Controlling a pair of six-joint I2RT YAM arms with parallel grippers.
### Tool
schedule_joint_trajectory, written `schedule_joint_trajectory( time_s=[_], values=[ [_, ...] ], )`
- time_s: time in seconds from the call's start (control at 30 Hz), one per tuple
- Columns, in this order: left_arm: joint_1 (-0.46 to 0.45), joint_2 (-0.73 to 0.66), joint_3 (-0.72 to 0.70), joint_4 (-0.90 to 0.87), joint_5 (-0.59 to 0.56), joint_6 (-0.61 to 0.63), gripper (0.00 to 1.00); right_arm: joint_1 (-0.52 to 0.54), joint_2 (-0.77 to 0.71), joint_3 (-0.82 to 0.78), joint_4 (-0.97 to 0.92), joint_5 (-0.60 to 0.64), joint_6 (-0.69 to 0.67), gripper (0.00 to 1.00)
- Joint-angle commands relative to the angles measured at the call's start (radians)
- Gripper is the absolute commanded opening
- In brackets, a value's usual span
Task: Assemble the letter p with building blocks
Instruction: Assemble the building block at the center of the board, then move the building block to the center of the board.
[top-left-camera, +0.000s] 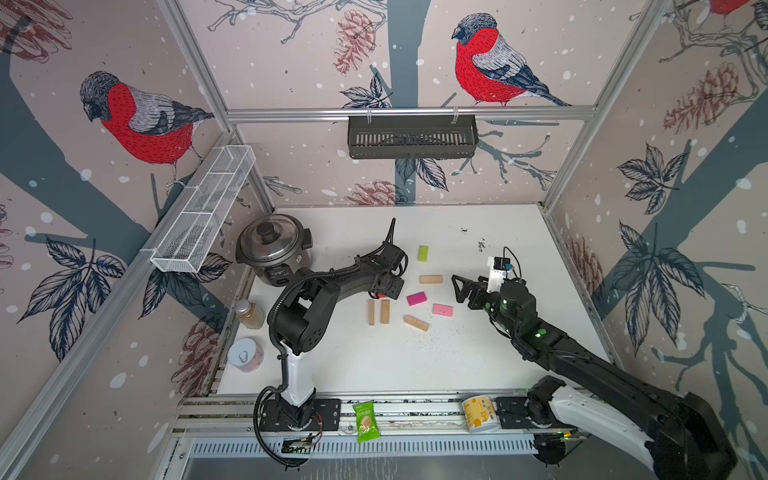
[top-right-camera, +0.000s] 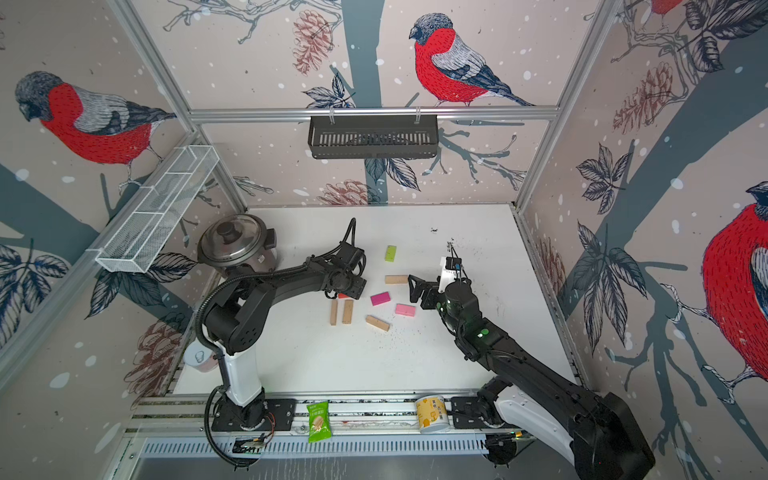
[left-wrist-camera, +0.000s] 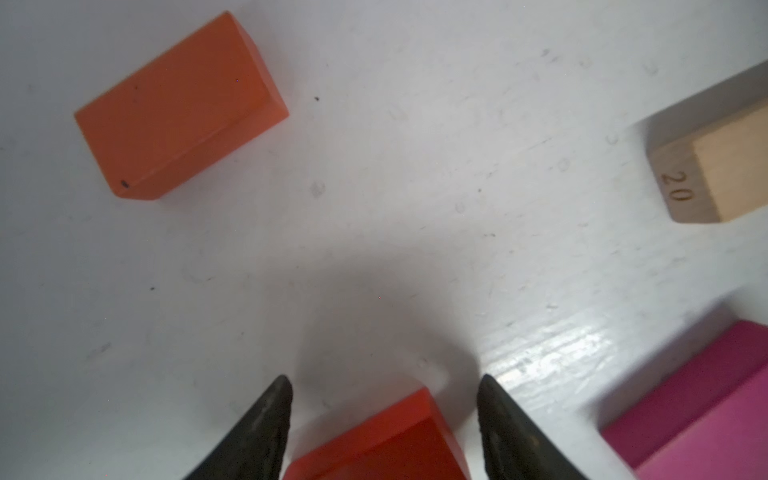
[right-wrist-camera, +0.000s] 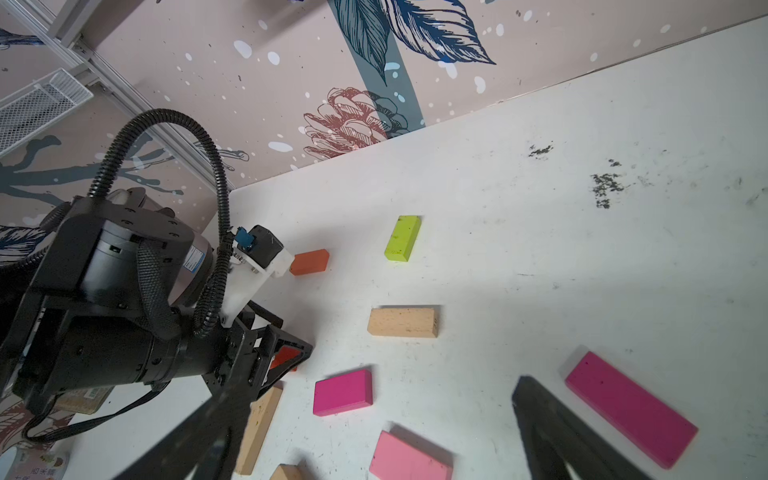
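Your left pincer (left-wrist-camera: 384, 380), jaws apart, straddles the red block (left-wrist-camera: 374, 444) lying on the table (top-left-camera: 374, 365) just at 12 o'clock of the two tan blocks (top-left-camera: 385, 311), while your right pincer (top-left-camera: 456, 289), also apart, hangs farther off at 3 o'clock.

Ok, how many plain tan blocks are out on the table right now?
4. Two tan blocks lie side by side by the left hand, a third angled beside them, a fourth farther back. More may be hidden.
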Motion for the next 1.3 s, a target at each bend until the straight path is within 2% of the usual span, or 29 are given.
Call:
schedule_joint_trajectory(
  time_s=[0.0, 0.13, 0.33, 0.4, 0.53, 0.7, 0.87, 1.0, 1.1, 1.27],
  values=[
    [-0.001, -0.009, -0.016, -0.007, 0.021, 0.020, 0.69, 0.001, -0.004, 0.008, 0.021, 0.025, -0.018, 1.00],
    [-0.001, -0.062, -0.039, 0.031, 0.056, -0.008, 0.71, 0.001, -0.008, 0.008, 0.021, 0.021, -0.019, 1.00],
    [-0.002, -0.182, -0.039, 0.024, 0.036, -0.112, 0.77, 0.001, -0.031, 0.012, 0.009, 0.011, -0.024, 1.00],
    [-0.001, -0.230, -0.054, -0.003, 0.003, -0.206, 0.80, 0.002, -0.043, 0.015, -0.001, 0.007, -0.024, 1.00],
    [-0.008, -0.339, -0.132, -0.021, 0.035, -0.387, 0.79, 0.037, -0.036, 0.031, 0.015, 0.001, -0.086, 1.00],
    [0.019, -0.600, -0.278, -0.003, 0.036, -0.502, 0.88, 0.109, 0.150, 0.195, -0.104, -0.044, -0.173, 1.00],
    [0.116, -0.849, -0.374, -0.056, 0.088, -0.518, 0.96, 0.232, 0.390, 0.413, -0.243, 0.039, -0.286, 1.00],
    [0.203, -1.026, -0.430, -0.080, 0.116, -0.527, 0.97, 0.248, 0.592, 0.559, -0.321, 0.029, -0.379, 1.00],
    [0.298, -1.080, -0.443, -0.105, 0.192, -0.510, 0.97, 0.248, 0.735, 0.677, -0.363, -0.056, -0.446, 0.96],
    [0.473, -1.049, -0.485, -0.081, 0.423, -0.482, 0.97, 0.248, 0.879, 0.815, -0.402, -0.133, -0.541, 0.91]
  ],
)
